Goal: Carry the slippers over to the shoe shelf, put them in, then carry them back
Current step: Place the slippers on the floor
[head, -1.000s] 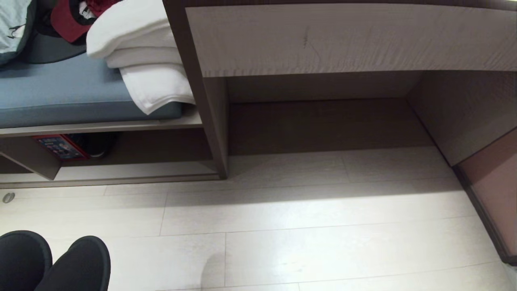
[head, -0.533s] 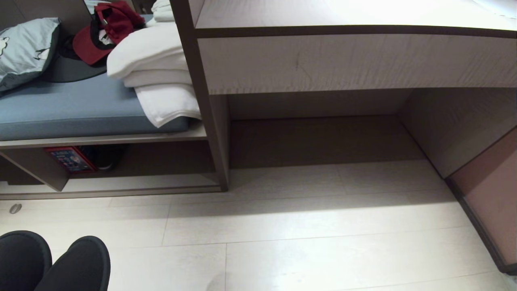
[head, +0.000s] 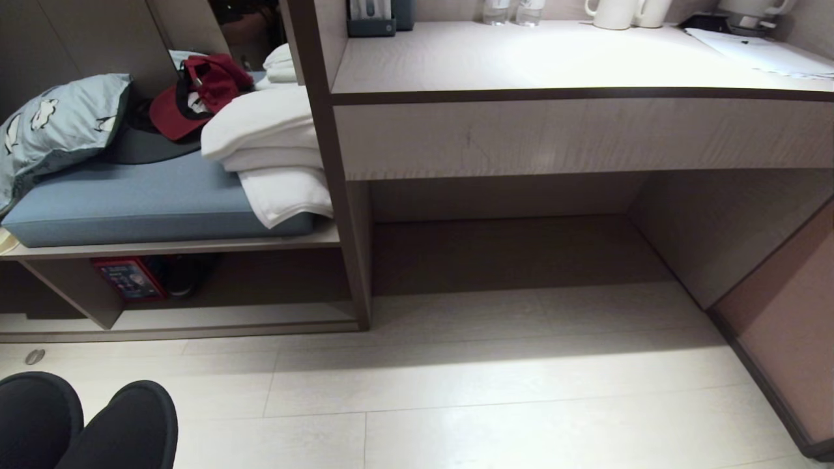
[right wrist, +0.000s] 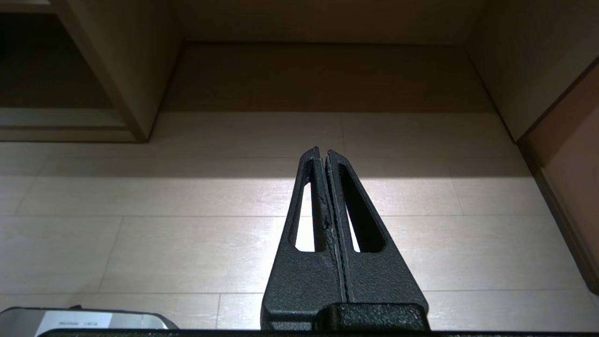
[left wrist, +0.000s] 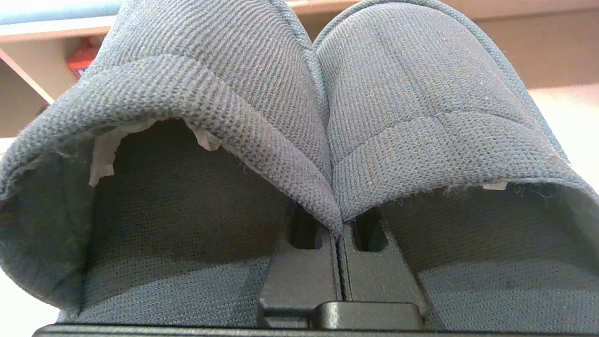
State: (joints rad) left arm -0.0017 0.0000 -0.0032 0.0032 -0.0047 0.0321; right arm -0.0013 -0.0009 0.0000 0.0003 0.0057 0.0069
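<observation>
Currently the left gripper (left wrist: 338,234) is pinching both slippers (left wrist: 299,117) by their inner edges, toes pointing forward. Beyond those toes the shoe shelf (head: 215,319) is lying ahead, lower. Farther off, the right gripper (right wrist: 325,157) is hanging closed, empty.

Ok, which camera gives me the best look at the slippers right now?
The left wrist view: the slippers fill it, pinched together in the shut left tool. The head view shows only their toes at its lower left corner; the right wrist view shows none.
</observation>
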